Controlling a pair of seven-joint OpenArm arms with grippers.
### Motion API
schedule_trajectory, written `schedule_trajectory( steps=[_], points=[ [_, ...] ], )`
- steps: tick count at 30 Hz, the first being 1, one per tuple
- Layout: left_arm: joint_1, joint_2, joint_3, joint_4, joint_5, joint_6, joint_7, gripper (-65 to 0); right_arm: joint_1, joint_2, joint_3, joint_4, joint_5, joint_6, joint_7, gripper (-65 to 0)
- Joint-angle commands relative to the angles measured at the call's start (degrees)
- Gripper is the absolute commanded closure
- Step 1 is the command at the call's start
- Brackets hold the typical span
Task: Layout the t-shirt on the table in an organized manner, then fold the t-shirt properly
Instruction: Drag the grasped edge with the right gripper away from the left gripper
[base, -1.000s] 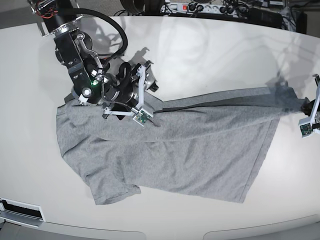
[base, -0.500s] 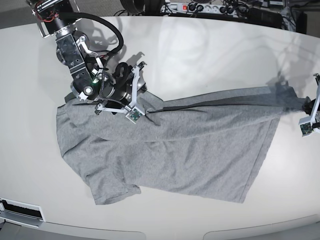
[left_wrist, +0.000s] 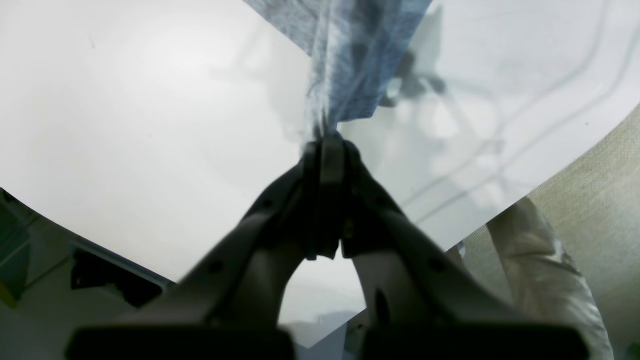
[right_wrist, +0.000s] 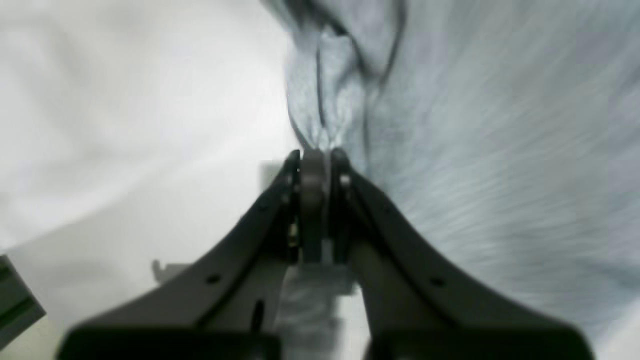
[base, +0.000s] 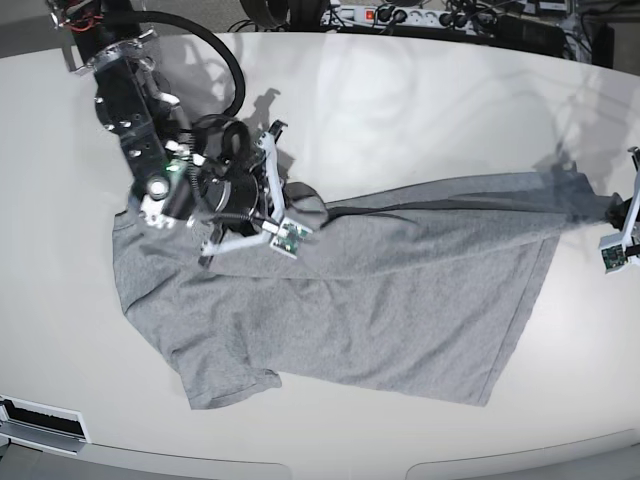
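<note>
While the t-shirt (base: 350, 300) lies plain grey side up across the middle of the table (base: 420, 110), I see no lettering, only heather fabric with a dark fold line along its far edge. One short sleeve reaches toward the near-left corner of the tabletop, and the hem sits at the right.

A second ago my right gripper (right_wrist: 315, 155) stood wide above the shoulder area; its jaws have since closed, and the wrist view shows a pinch of grey cloth bunched at the tips. That arm has also risen slightly over the shirt's far-left part. My left gripper (left_wrist: 327, 142) has not moved: it is clamped on the hem corner near the right edge of the tabletop.

The shirt's long axis runs left to right, collar end left, hem end right, the far edge drawn taut between the two grips.
</note>
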Motion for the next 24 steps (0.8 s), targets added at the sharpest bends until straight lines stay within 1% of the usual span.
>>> schedule_trajectory(
  steps=[1, 3, 4, 9, 12, 14, 16, 19, 21, 24],
  points=[
    [-1.01, -1.84, -0.87, 0.31, 0.39, 0.44, 0.24, 0.0, 0.76, 1.77, 0.37, 4.79, 2.05, -0.09, -0.31, 0.0],
    [-0.98, -1.84, -0.87, 0.31, 0.37, 0.46, 0.22, 0.0, 0.13, 5.77, 0.48, 11.21, 6.03, -1.31, -2.14, 0.0],
    [-1.01, -1.84, -0.87, 0.31, 0.39, 0.46, 0.22, 0.0, -0.55, 7.78, 0.74, 13.77, 6.91, -1.66, -2.80, 0.0],
    [-1.81, -1.81, -0.87, 0.37, 0.26, -0.04, 0.22, 0.0, -5.66, 15.74, 3.13, 23.34, 6.91, -1.88, -4.20, 0.0],
    [-1.90, -1.84, -0.87, 1.44, -0.35, -3.74, 0.28, 0.0, -10.03, 19.65, 5.46, 28.00, 6.93, -3.13, -5.49, 0.0],
    [-1.92, -1.86, -0.87, 2.38, -2.73, -6.99, 0.96, 0.0, -13.09, 21.81, 7.39, 30.93, 6.93, -3.63, -6.71, 0.0],
    [-1.90, -1.86, -0.87, 3.50, -5.53, -6.99, 2.23, 0.0, -16.52, 23.58, 9.42, 31.98, 7.63, -3.89, -6.97, 0.0],
    [-1.90, -1.99, -0.87, 5.20, -10.12, -6.99, 6.47, 0.0, -21.73, 25.22, 11.78, 31.98, 12.68, -3.56, -6.99, 0.0],
    [-1.88, -2.51, -0.87, 6.73, -13.44, -6.99, 9.03, 0.0, -25.27, 25.33, 12.37, 31.98, 17.05, -2.34, -7.63, 0.0],
    [-1.90, -4.04, -0.87, 9.77, -17.75, -6.99, 11.32, 0.0, -29.86, 25.31, 12.31, 31.98, 25.64, 1.20, -9.57, 0.0]
  ],
)
